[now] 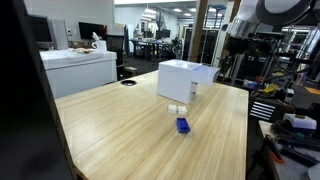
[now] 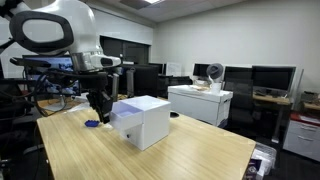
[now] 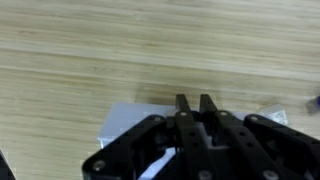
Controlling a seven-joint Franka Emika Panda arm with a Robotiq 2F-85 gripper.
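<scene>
Sitting open on the table (image 1: 120, 135), the white box (image 1: 185, 78) takes frame centre in an exterior view and centre-left in an exterior view (image 2: 143, 120). Its drawer is pulled out, showing an opening. It stands flat and upright, its longer side lying along the tabletop, roughly left-right in the first of these. In the second, one vertical edge is turned toward the camera. The gripper (image 2: 97, 104) hangs just left of the box, above the wood. It is hidden or too dark to make out from the opposite side. In the wrist view the gripper (image 3: 195, 105) comes up from the bottom, fingers (image 3: 183, 103) nearly together with only a thin slit between them. The drawer's knob is held and the tips are clear of the table. A white corner (image 3: 125, 122) pokes out lower left under the gripper body, mostly covered; it is hard to say whether it is the box. Two small white blocks lie just in front of the box, with a blue block (image 1: 182, 125) near them. The blue one is cut off at the right edge of the wrist view. The robot arm (image 2: 60, 35) fills the upper left.
</scene>
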